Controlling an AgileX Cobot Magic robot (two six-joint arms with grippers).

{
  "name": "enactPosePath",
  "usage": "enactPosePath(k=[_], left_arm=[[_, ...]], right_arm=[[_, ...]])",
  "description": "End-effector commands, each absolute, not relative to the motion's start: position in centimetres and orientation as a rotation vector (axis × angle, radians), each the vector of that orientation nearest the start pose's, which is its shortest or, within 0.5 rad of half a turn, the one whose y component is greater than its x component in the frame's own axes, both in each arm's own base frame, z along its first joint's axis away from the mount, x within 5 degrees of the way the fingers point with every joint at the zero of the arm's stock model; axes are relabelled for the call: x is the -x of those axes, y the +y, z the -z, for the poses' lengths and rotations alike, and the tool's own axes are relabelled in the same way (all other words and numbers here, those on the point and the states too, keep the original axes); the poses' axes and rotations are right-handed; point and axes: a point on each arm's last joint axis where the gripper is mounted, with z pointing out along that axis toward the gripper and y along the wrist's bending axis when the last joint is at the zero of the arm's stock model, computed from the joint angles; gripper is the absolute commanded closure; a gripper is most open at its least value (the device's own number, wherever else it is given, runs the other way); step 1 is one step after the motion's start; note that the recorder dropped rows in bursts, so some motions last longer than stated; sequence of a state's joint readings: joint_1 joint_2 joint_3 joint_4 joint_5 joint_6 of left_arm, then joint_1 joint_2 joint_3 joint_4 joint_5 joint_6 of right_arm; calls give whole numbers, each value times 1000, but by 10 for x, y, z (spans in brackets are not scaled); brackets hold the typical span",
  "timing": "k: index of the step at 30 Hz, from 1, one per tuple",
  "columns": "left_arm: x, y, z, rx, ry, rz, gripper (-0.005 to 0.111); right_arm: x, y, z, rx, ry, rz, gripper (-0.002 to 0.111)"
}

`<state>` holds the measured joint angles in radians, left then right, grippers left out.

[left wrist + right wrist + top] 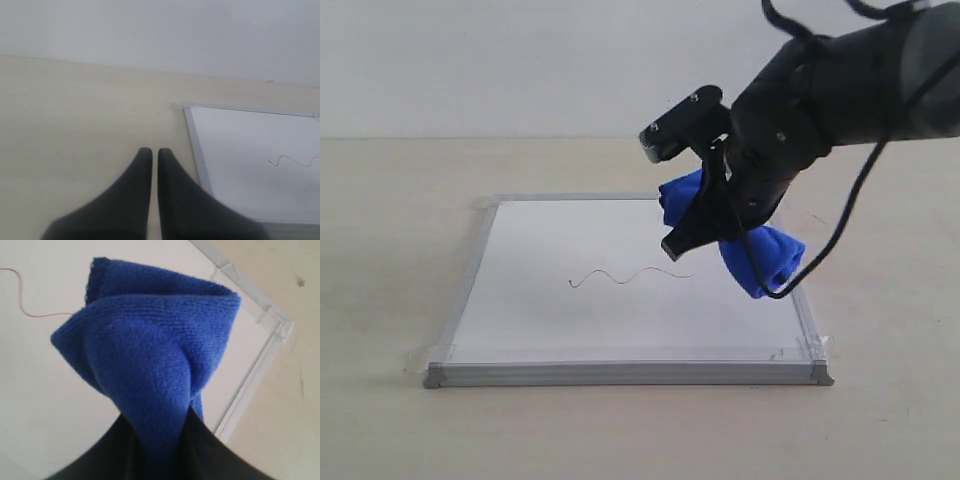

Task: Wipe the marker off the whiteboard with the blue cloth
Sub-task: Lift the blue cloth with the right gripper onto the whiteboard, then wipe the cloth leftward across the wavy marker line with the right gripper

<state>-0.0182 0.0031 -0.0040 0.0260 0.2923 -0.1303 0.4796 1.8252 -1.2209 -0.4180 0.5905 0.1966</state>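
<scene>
The whiteboard (550, 320) lies flat on the table, framed in silver-grey metal. A thin wavy marker line (625, 275) crosses its middle, with a small curl at its left end. My right gripper (705, 235) is shut on the blue cloth (765, 258) and holds it bunched above the board's right part, just right of the line. In the right wrist view the cloth (150, 350) fills the middle, with the line (30, 310) beside it. My left gripper (151, 152) hangs shut and holding nothing over the table, well away from the board.
The board's frame (620, 373) rises slightly above the beige table (380, 250). Clear tape bits sit at its corners (810, 345). A black cable (850, 215) loops down from the right arm beside the cloth. A pale wall stands behind.
</scene>
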Motion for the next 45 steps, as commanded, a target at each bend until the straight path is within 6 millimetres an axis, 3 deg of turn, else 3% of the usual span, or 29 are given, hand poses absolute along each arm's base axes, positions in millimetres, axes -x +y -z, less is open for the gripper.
enactPosePath(k=[1, 14, 26, 33, 39, 41, 45], left_arm=[[-54, -1, -186, 81, 1778, 89, 102], [-54, -1, -186, 81, 1778, 89, 102], [-54, -1, -186, 81, 1778, 89, 102], [-54, -1, -186, 81, 1778, 89, 102], [-54, -1, -186, 81, 1778, 89, 102], [-54, -1, -186, 81, 1778, 89, 102], [-54, -1, -186, 81, 1778, 89, 102]], right_arm=[[-371, 148, -172, 647, 2568, 181, 108], [-379, 155, -161, 580, 2522, 100, 108], [-384, 163, -106, 566, 2594, 51, 108], [-368, 193, -97, 612, 2659, -120, 108], [-355, 224, -112, 820, 2714, -333, 108], [-362, 220, -116, 833, 2702, -310, 108], [-394, 154, -117, 591, 2758, 25, 108]])
